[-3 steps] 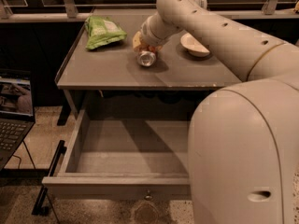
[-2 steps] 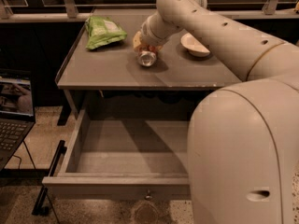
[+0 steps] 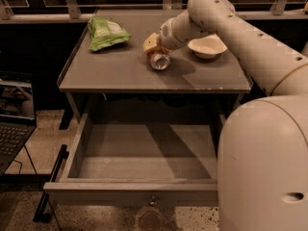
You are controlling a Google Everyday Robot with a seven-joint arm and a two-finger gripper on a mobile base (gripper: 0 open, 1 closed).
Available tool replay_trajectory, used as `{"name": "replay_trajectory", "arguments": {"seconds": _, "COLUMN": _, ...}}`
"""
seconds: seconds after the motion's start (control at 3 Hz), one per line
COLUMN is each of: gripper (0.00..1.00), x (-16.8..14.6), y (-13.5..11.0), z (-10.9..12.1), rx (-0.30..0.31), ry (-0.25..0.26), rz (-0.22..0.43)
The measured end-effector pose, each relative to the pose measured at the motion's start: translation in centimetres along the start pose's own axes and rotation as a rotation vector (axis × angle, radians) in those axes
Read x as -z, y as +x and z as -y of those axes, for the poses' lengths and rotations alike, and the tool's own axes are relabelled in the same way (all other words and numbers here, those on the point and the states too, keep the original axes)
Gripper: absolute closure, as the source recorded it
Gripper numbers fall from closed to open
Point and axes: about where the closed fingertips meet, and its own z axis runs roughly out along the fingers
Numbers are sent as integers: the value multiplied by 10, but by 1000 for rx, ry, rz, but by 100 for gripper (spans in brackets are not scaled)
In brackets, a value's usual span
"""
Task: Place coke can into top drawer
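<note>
I am seeing the gripper (image 3: 155,51) down on the desk (image 3: 120,75), touching the coke can (image 3: 160,61), which is lying on its side at the gripper's tip. The gripper is clasping it. The top drawer (image 3: 130,192) is standing open below the gripper, nearer me. A green chip bag (image 3: 107,32) is lying to the gripper's left and 1 white bowl (image 3: 207,47) to its right.

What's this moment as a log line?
gripper: at coke can on cabinet top | top drawer: open, can not inside | nearby: green bag, bowl
</note>
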Motion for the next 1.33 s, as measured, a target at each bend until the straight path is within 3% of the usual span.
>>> {"name": "replay_trajectory", "arguments": {"seconds": 1.0, "gripper": 100, "x": -4, "y": -2, "z": -5, "rx": 8, "ry": -15, "rz": -13}}
{"name": "replay_trajectory", "arguments": {"seconds": 1.33, "gripper": 100, "x": 8, "y": -1, "z": -17, "rx": 11, "ry": -14, "rz": 4}}
